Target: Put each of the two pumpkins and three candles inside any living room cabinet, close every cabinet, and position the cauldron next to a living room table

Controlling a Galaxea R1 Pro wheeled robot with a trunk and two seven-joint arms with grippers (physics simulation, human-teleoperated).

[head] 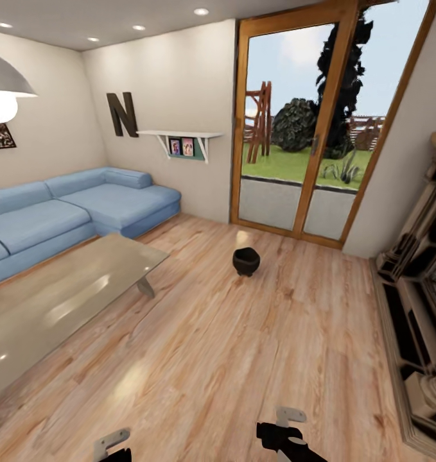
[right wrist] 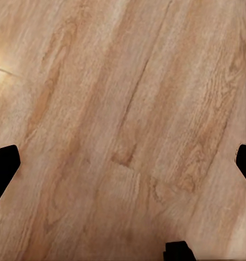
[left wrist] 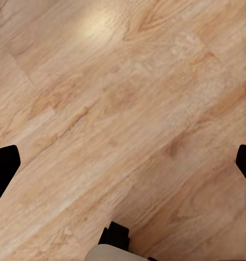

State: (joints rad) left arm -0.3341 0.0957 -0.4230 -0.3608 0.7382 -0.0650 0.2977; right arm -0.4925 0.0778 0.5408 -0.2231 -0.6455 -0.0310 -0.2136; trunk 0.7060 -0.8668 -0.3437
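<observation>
Cauldron standing alone on open floor; both grippers empty.

The black cauldron (head: 246,260) is sitting upright on the wood floor (head: 230,346), well ahead of both jaw sets and apart from the grey table (head: 57,301); its contents cannot be told. The left gripper (left wrist: 123,163) and right gripper (right wrist: 123,163) are hanging spread wide over bare planks.

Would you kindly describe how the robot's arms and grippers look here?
In the head view, the left gripper shows a pale grey angular bracket on black. The right gripper has a similar grey bracket on a black, blocky body. In the wrist views, the fingertips are plain black.
</observation>
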